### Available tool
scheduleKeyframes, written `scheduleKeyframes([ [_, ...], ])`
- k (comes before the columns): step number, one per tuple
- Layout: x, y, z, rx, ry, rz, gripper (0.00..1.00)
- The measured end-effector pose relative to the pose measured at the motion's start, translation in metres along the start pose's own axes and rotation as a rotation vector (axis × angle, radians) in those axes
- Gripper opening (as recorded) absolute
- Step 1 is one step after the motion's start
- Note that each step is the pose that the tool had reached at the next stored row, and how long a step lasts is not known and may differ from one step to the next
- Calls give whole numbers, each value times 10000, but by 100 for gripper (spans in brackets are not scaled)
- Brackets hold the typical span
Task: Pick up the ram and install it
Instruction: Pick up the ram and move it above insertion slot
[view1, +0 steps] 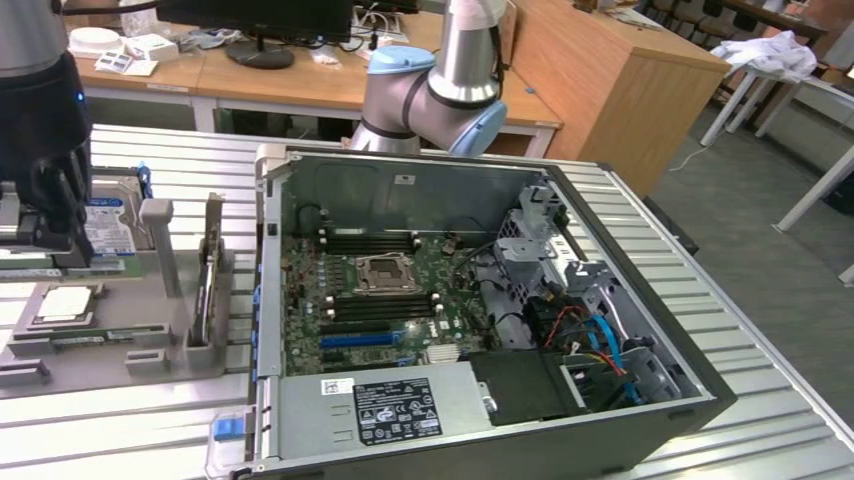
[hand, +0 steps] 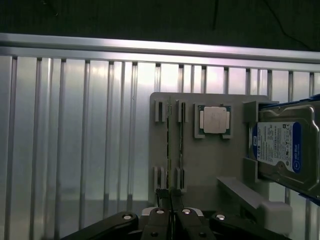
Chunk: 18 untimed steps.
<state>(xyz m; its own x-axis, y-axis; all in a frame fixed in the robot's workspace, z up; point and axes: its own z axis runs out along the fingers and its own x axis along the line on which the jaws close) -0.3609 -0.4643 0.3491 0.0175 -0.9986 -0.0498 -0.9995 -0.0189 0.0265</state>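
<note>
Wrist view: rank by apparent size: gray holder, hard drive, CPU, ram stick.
1. gray holder
2. hard drive: cropped by the frame and looks nearer the camera, so unsure against the holder
3. CPU
4. ram stick: edge-on sliver, longer than the CPU but far thinner

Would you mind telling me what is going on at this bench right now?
A robot arm is partway through a ram installation. Its gripper, shut, hangs over a grey parts holder that sits beside the open computer case. One ram stick stands on edge in the holder, alongside a processor and a hard drive. The gripper has hold of another ram stick.
</note>
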Motion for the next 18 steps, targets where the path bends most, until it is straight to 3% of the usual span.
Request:
scheduleKeyframes([
  [11, -8, -9, -164, -1, 0, 0, 12],
  [14, -18, -13, -363, -2, 0, 0, 12],
  [18, -20, -16, -417, -1, -1, 0, 12],
])
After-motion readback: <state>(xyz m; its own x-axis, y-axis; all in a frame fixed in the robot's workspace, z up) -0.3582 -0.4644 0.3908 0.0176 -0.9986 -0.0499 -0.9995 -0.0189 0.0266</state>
